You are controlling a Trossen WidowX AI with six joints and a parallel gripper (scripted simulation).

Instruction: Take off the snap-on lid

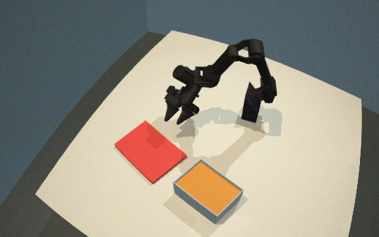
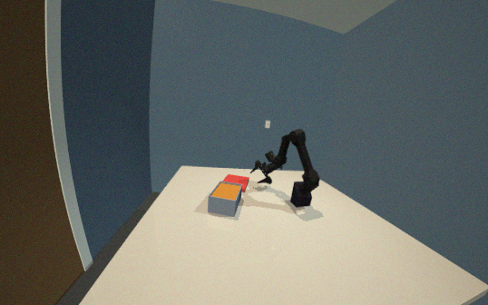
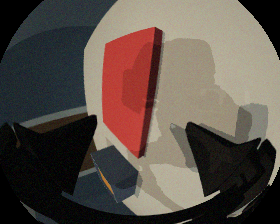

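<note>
1. Top view: the red lid [image 1: 150, 151] lies flat on the white table [image 1: 296, 148], just beside the storage box [image 1: 208, 190] and apart from it. The box stands open, its orange interior exposed.
2. Lid orientation: the visible face is plain and smooth. Whether this is the right side cannot be confirmed from any view.
3. End effector: the gripper [image 1: 178, 116] hangs above the table near the lid's far edge, jaws spread wide with nothing between them. The wrist view shows both fingers well clear of the lid [image 3: 132, 92].
4. Task status, as judged: lid removal and placement appear complete; only a clear retreat of the arm remains.
5. Risks from this point:
   - A low or sideways retreat could let a fingertip catch the lid's edge and slide or tip it.
   - A sweep toward the box [image 2: 224, 198] could nudge it, violating the no-movement condition.
   - A straight upward lift before any lateral travel would avoid both.
</note>
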